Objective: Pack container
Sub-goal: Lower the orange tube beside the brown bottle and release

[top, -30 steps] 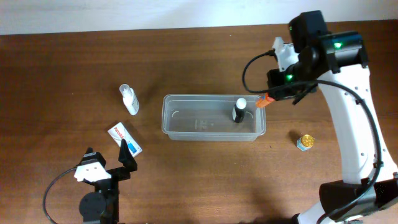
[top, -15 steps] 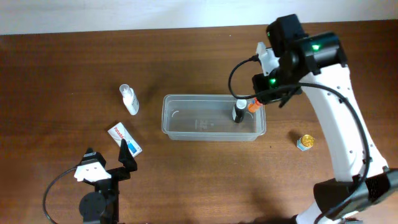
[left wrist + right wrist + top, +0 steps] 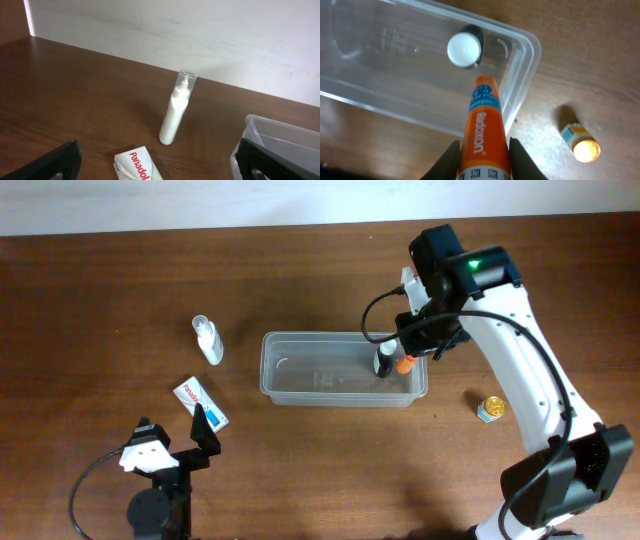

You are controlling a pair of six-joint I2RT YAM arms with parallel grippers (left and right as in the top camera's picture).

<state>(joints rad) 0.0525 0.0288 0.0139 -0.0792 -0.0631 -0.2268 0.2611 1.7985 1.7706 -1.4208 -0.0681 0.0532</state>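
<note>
The clear plastic container [image 3: 340, 370] sits mid-table; it also shows in the right wrist view [image 3: 420, 65] and at the left wrist view's right edge [image 3: 285, 137]. A dark bottle with a white cap [image 3: 384, 358] [image 3: 464, 48] stands inside at its right end. My right gripper [image 3: 410, 352] [image 3: 482, 155] is shut on an orange Redoxon tube [image 3: 483, 125] [image 3: 404, 364], held over the container's right end beside that bottle. My left gripper [image 3: 205, 430] [image 3: 155, 162] is open and empty, well above the table near the white Panadol box [image 3: 200, 402] [image 3: 137, 165].
A white spray bottle [image 3: 207, 339] [image 3: 176, 107] lies left of the container. A small jar with a gold lid [image 3: 489, 409] [image 3: 581, 142] stands on the table to the container's right. The wall runs along the table's far edge.
My right gripper has carried the orange tube leftward and forward, from outside the container's right end to over its inside. The left arm has not moved.
</note>
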